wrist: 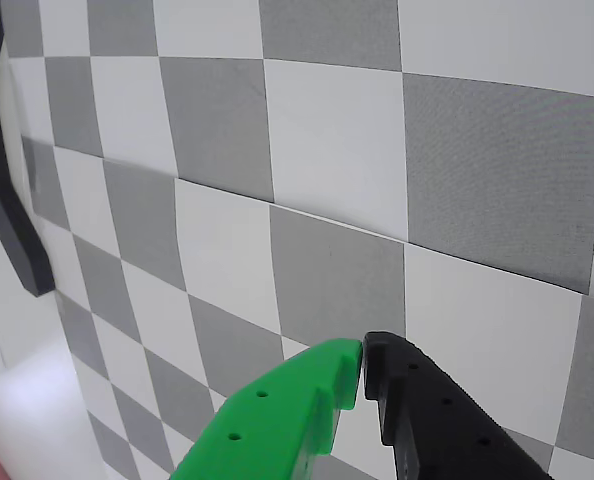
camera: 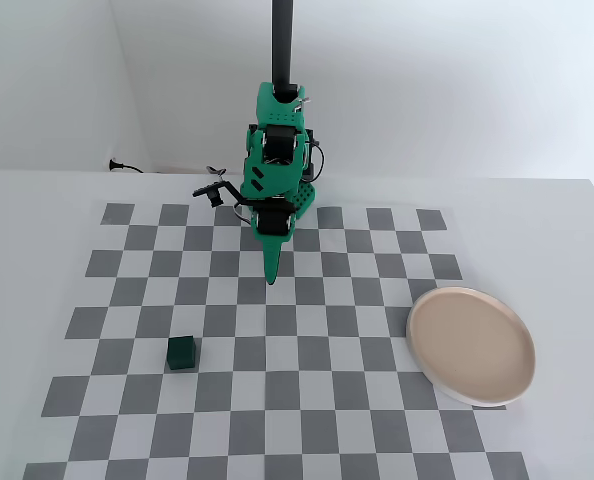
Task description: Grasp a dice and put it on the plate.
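Nothing done yet: fingers [wrist: 362, 365] pressed together, empty, far from the dice [camera: 183, 352]; plate [camera: 470, 345] bare.

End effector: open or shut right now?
Shut. In the wrist view the end effector has its green and black fingertips touching, nothing held between them.

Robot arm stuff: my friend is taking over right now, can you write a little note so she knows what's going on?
Gripper: shut, empty, pointing down over the checkered mat, near the middle of its far half in the fixed view.
Dice: sitting on the mat, nearer the camera and to the left of the gripper, untouched.
Plate: on the mat's right edge, nothing on it.
Done: nothing yet.
Left: open, reach the dice, grab it, carry it to the plate, let go.
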Robot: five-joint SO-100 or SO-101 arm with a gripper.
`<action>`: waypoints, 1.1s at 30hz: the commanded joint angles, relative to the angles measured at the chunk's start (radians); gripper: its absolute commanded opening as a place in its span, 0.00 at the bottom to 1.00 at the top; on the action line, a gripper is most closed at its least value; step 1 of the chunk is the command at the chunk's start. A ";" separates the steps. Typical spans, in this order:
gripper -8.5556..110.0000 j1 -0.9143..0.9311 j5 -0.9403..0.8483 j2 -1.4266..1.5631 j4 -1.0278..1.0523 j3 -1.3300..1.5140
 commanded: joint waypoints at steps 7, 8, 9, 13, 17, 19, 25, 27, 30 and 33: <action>0.04 0.009 0.035 0.011 -0.048 -0.021; 0.04 0.009 0.035 0.011 -0.048 -0.021; 0.04 0.009 0.035 0.011 -0.048 -0.021; 0.04 0.009 0.035 0.011 -0.048 -0.021; 0.04 0.009 0.034 0.011 -0.048 -0.021; 0.04 0.008 0.026 0.011 -0.066 -0.018; 0.04 -0.005 -0.084 0.011 -0.110 -0.018; 0.04 -0.011 -0.129 0.011 -0.124 -0.018; 0.04 -0.009 -0.189 0.011 -0.156 -0.018; 0.04 0.002 -0.262 0.011 -0.206 -0.018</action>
